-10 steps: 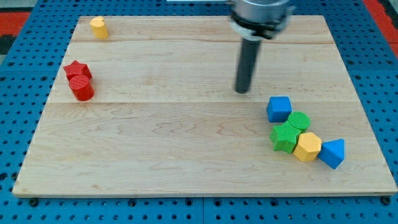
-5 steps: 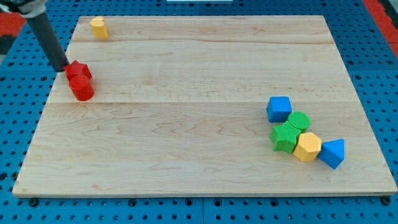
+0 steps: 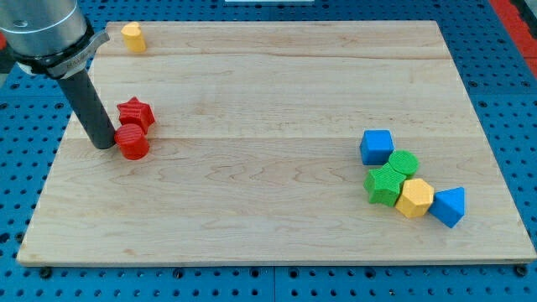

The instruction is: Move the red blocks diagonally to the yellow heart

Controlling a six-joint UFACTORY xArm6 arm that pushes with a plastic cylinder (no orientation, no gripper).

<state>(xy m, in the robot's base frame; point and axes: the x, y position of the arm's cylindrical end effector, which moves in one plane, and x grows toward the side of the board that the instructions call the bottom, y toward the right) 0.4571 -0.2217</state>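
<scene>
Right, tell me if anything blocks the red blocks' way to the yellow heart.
Nothing visible does. My tip sits against the red cylinder, with the red star just above it; bare board lies between them and the yellow heart.

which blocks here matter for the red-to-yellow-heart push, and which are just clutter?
In the job:
- red star
- red cylinder, touching the star
- yellow heart, at the view's top left
- my tip, against the cylinder's left side

Lying about, in a cluster at the view's right:
- blue cube
- green cylinder
- green star
- yellow hexagon
- blue wedge
</scene>
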